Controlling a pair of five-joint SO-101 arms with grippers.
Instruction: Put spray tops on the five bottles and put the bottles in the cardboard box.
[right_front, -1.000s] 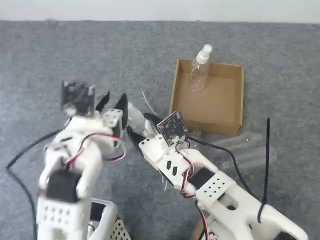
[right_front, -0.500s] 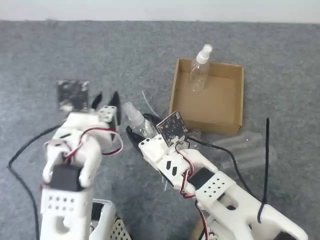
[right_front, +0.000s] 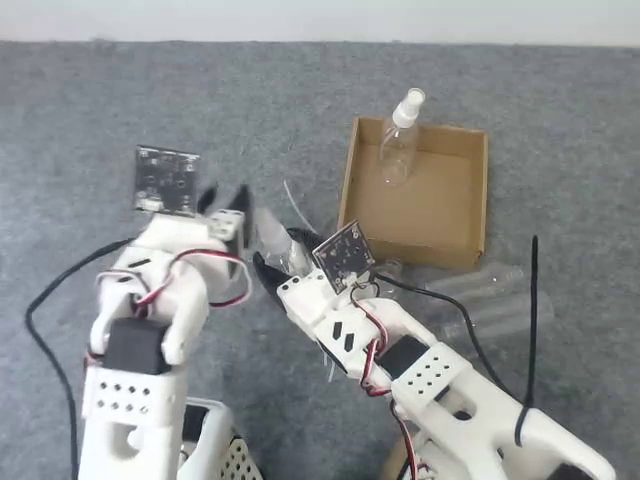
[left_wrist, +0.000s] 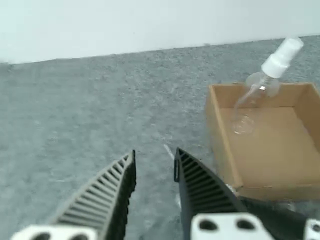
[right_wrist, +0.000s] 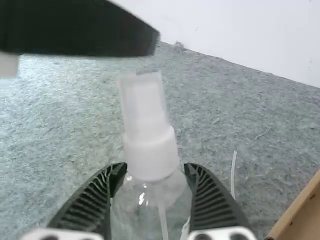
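Note:
My right gripper (right_front: 282, 258) is shut on a clear bottle (right_front: 271, 233) that carries a white spray top (right_wrist: 149, 135), left of the cardboard box (right_front: 470, 200). In the right wrist view its ribbed fingers (right_wrist: 95, 200) press on both sides of the bottle's shoulder. My left gripper (right_front: 224, 198) hangs open just left of that top, with nothing between its fingers (left_wrist: 117, 182). One of its black fingers (right_wrist: 75, 27) shows above the spray top. A second bottle with a spray top (right_front: 400, 140) stands in the box's far corner, and is the bottle (left_wrist: 257, 90) in the left wrist view.
Clear bottles (right_front: 485, 285) lie on the grey carpet below and right of the box. A white part with holes at the near left belongs to my own arm's base. A thin loose tube (left_wrist: 169, 152) lies on the carpet. A black cable (right_front: 534, 300) runs at the right.
My left gripper drew left, away from the spray top, then came back toward it. The right arm and its bottle have kept still.

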